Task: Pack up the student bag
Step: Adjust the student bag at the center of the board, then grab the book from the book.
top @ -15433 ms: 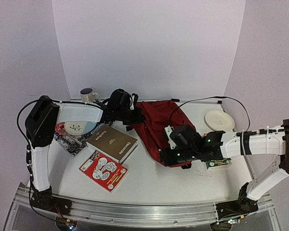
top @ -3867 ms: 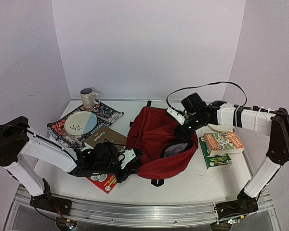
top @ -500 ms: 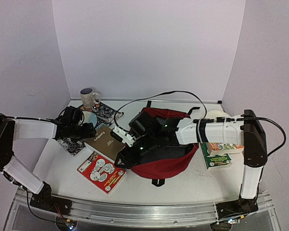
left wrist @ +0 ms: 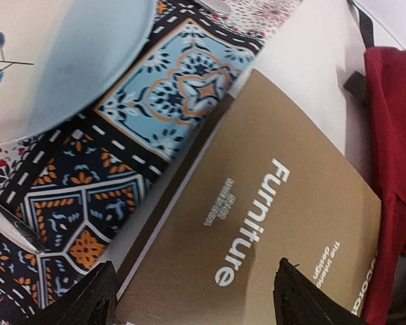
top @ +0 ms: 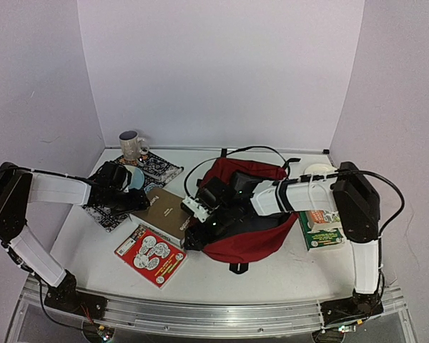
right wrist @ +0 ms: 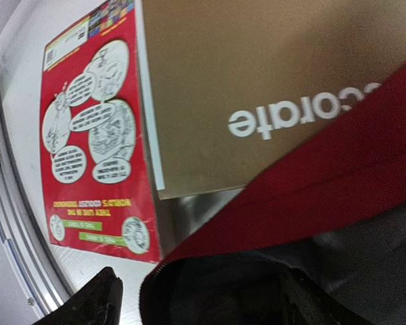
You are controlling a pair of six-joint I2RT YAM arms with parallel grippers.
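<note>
The student bag is a dark red backpack lying mid-table with its mouth open upward. My right gripper reaches across the bag to that mouth and stands open. In the right wrist view the zip edge and dark lining sit between its jaws; one finger hangs outside over the table, the other is lost against the lining. My left gripper is open over the left end of a brown book, its fingers straddling the word "Furniture" on the cover, holding nothing.
A red booklet lies in front of the brown book. A patterned mat with a plate and a mug are at back left. A green book, an orange-and-white book and a white plate lie right of the bag.
My left gripper has moved only slightly, staying near the brown book's left end. The right gripper has shifted slightly right at the bag's mouth, and its elbow swung inward.
</note>
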